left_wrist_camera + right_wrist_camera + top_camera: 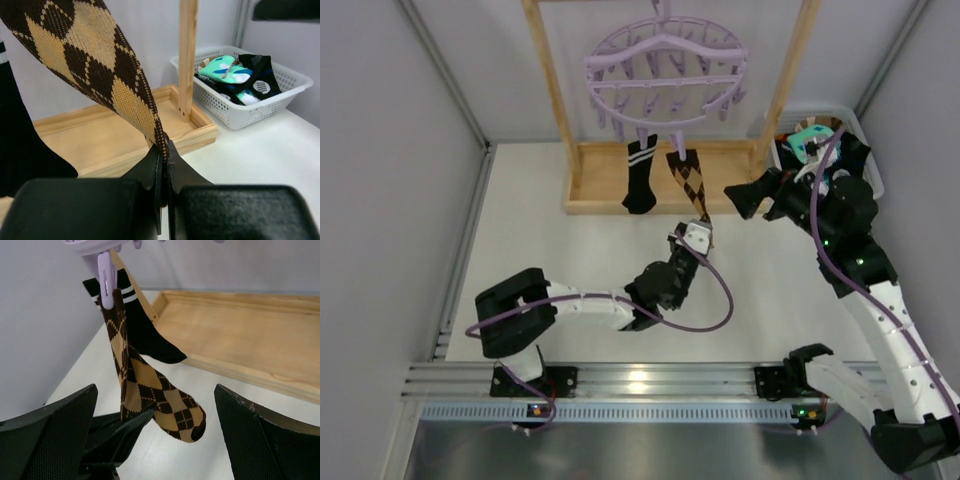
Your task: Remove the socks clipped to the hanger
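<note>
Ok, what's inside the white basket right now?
Piled in the white basket are mint-turquoise socks and black socks with white-and-blue patches. What lies beneath them is covered, so the count is unclear.

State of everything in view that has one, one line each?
Left gripper: shut on argyle sock.
Right gripper: open, empty.
Argyle sock: clipped to hanger.
Black sock: clipped to hanger, hanging free.
Basket: holds several socks.

The hanger is running off the top edge in the right wrist view. Right of it, seen from above, the right arm is covering much of the white basket.
</note>
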You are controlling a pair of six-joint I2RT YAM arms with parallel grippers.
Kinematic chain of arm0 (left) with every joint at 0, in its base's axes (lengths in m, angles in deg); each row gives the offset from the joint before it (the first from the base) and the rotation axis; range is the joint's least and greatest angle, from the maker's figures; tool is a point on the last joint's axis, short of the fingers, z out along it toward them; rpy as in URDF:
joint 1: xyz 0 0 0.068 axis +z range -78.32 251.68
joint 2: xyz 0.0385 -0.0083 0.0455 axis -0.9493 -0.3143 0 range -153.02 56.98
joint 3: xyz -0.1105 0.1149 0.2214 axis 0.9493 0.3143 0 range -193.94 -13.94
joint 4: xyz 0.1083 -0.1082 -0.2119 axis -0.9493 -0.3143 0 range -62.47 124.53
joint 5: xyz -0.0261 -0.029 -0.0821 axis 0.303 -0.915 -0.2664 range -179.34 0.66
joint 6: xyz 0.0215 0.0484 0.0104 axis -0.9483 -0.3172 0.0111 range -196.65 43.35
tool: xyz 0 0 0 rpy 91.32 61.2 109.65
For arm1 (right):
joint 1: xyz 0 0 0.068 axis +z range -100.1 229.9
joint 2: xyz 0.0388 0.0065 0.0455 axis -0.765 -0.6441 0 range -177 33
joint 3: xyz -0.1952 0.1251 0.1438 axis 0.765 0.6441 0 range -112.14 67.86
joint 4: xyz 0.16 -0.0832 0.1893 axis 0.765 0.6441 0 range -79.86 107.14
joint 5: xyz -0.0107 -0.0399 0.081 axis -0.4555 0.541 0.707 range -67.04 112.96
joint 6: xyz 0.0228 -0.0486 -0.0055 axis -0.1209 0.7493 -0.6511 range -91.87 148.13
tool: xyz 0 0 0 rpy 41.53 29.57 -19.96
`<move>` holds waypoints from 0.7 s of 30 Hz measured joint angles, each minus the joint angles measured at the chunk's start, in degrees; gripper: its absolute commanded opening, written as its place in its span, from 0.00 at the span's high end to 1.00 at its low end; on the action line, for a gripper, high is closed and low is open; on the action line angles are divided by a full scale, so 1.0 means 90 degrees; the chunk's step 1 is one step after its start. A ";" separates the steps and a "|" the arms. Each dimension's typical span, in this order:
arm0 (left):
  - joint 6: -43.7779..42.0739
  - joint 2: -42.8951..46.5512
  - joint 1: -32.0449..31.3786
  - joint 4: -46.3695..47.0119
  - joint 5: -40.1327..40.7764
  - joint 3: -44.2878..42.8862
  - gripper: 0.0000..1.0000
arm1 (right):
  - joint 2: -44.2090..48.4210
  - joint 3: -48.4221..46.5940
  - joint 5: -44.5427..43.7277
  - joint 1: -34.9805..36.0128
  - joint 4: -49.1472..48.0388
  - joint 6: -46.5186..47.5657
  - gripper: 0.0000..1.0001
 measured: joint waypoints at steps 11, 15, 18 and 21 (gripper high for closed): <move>-0.0850 -0.1236 -0.0134 0.0046 -0.0221 -0.1200 1.00 | -0.1848 -0.3179 -0.1860 0.0848 0.2293 0.1129 0.14; -0.1205 -0.1656 -0.0131 0.0063 -0.0369 -0.1608 1.00 | -0.2572 -0.4301 -0.3067 0.1659 0.2926 0.1501 0.18; -0.1392 -0.1851 -0.0131 0.0070 -0.0418 -0.1802 1.00 | -0.3276 -0.5151 -0.4022 0.2246 0.3313 0.1812 0.19; -0.1520 -0.1909 -0.0131 0.0068 -0.0474 -0.1880 1.00 | -0.3905 -0.5736 -0.4886 0.2742 0.3514 0.2157 0.22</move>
